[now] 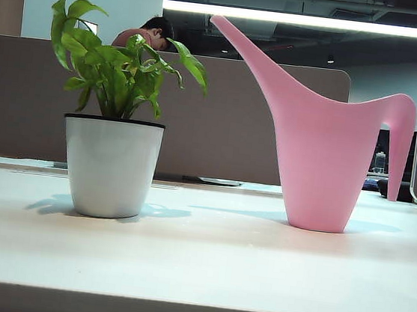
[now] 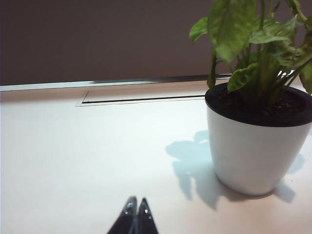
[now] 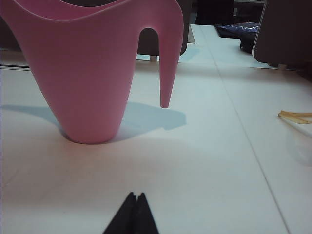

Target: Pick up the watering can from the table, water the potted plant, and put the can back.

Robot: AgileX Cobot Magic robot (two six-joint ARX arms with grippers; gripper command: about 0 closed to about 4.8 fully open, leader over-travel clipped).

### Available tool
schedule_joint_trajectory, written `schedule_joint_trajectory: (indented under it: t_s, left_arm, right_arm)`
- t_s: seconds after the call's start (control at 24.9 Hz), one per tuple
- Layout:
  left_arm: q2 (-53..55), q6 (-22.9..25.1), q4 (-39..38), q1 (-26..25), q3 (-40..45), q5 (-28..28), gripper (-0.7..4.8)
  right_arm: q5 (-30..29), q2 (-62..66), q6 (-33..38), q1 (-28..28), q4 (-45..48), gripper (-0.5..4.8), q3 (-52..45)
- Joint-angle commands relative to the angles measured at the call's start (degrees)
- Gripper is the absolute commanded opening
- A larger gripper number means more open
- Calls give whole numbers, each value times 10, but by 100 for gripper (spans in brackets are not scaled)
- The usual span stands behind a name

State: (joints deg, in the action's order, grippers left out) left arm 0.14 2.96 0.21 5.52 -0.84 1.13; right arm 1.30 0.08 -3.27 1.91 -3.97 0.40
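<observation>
the pink watering can (image 1: 321, 161) is standing up straight on the table (image 1: 196, 260), on the right side in the exterior view. its long thin spout is pointing up and over toward the potted plant (image 1: 115, 115). its thin handle is curving down on the far side from the plant, and the tip of the handle is hanging just above the table without touching it. the potted plant is sitting on the left side of the table, well apart from the can. its green leaves are sticking up out of a shiny white pot with a black rim. both things are making soft shadows on the table.

the left gripper (image 2: 136, 204) is waiting low over the table, near the plant pot (image 2: 253, 146) but not touching it. its two dark fingers are pressed together with nothing between them.

the right gripper (image 3: 135, 197) is waiting low over the table too, near the watering can (image 3: 92, 73) but apart from it. its two black fingers are also pressed together and are holding nothing.

a person (image 1: 149, 32) is sitting far behind a brown wall (image 1: 19, 97).
</observation>
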Motion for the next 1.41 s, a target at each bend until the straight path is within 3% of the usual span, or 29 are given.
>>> schedule_joint_trajectory:
  t_s: [0.04,0.64,0.76,0.96,1.12,1.25,1.33,1.41]
  left_arm:
    - [0,-1,6,-1,-2,2,-5]
    - [0,-2,7,-1,-2,1,-5]
    - [0,-37,18,-1,-12,-1,-5]
    - [1,-54,-75,-1,-91,-4,-5]
    - [4,-53,-98,-1,-149,-24,-5]
    - [15,-54,-108,-1,-187,-47,-5]
    - [69,-52,-164,-1,-247,-102,-5]
    - [110,-48,-191,-1,-278,-121,-5]
  right_arm:
    - [1,-1,2,0,13,-8,-3]
    - [1,-1,3,0,71,-8,-3]
    - [2,-1,3,0,110,-9,-3]
    - [31,-1,131,0,158,-9,21]
    - [26,7,150,0,116,-9,79]
    - [29,26,113,0,49,-9,136]
    - [29,66,58,-1,-5,-9,200]
    - [29,90,35,-1,-19,-9,228]
